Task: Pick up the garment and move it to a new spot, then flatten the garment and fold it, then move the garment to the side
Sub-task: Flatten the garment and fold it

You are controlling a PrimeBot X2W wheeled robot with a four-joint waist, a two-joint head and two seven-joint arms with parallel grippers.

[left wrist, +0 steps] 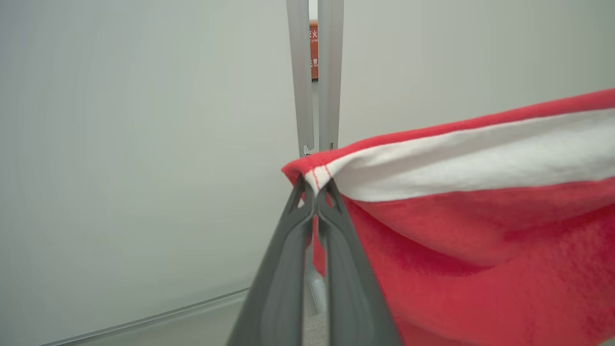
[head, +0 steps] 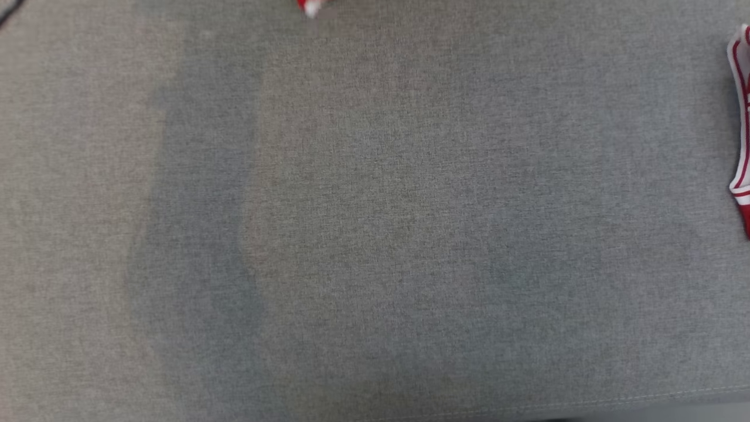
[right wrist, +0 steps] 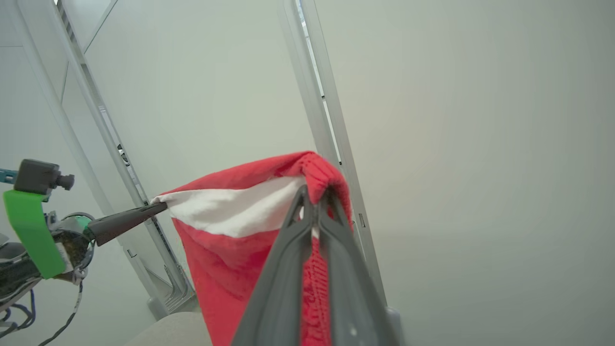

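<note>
Head view gives me a wide grey cloth surface, flat, with a seam along its near edge. Both wrist views look at a pale wall of panels with upright grey posts between them.

The garment, red fleece with a broad white band under its top edge, is up in the air in front of that wall. It is stretched between my two arms and hangs down from that edge.

My left gripper is pinched tight on one upper corner, by the red stitching, with the cloth caught between the tips. My right gripper is clamped the same way on the other upper corner, where red knit bunches over the fingers.

A striped cloth, red and white, lies at the right edge of the grey surface. A green band wraps the left wrist. A red box with pale lettering shows through the gap between two posts.

A small red and white scrap pokes in at the top edge of the head view. I cannot tell what it belongs to.
</note>
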